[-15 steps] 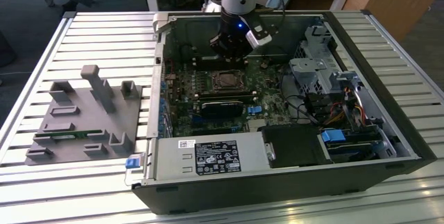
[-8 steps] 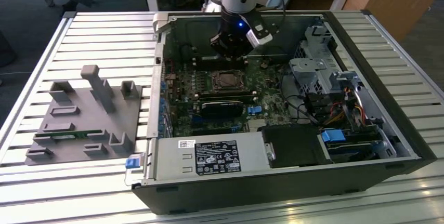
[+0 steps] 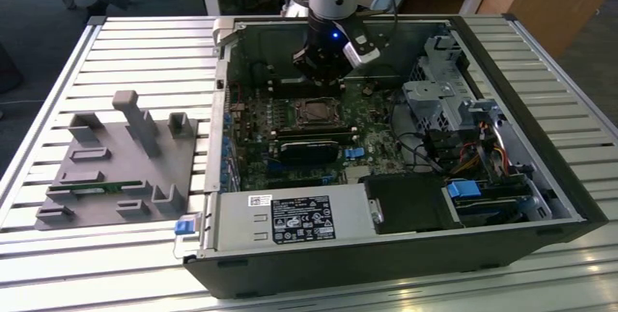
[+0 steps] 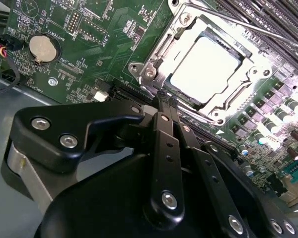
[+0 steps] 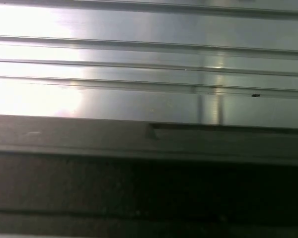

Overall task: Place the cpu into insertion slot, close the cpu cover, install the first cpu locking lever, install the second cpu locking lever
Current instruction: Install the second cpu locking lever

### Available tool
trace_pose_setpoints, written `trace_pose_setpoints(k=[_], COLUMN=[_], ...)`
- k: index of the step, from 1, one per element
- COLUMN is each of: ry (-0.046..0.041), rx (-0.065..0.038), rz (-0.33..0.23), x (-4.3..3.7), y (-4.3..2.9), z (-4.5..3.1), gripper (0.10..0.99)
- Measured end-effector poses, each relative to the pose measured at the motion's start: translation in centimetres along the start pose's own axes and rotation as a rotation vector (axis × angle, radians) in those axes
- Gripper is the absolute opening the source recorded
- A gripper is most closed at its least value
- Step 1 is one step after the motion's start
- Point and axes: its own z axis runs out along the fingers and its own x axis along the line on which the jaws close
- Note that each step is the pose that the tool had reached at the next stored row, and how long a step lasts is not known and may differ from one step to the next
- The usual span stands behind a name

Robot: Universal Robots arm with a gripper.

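Observation:
In the second wrist view the cpu [image 4: 203, 69], a square chip with a silver top, lies in the insertion slot [image 4: 148, 73] on the green motherboard. The cpu cover [image 4: 241, 82], a silver frame, lies flat around the chip. One thin locking lever [image 4: 238, 25] runs along the socket's far side. My gripper [image 4: 164, 104] is shut, its black fingertips together at the socket's near corner; they pinch nothing. In the exterior view the gripper [image 3: 323, 80] hangs inside the open computer case, just behind the slot [image 3: 314, 113].
The case [image 3: 540, 182] lies open on a slatted metal table [image 3: 145, 44]. A grey fixture block [image 3: 116, 160] stands on the exterior view's left. Memory slots [image 4: 288, 20], a coin battery [image 4: 42, 47], drive cages [image 3: 444, 102] and cables [image 3: 454, 160] crowd the socket.

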Motion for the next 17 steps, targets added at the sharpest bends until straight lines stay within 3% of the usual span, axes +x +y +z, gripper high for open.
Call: trace_pose_setpoints(k=[17], ry=[0.0], rx=[0.0], rz=[0.0], x=[0.02], y=[-0.84], z=[0.02], gripper=[0.106])
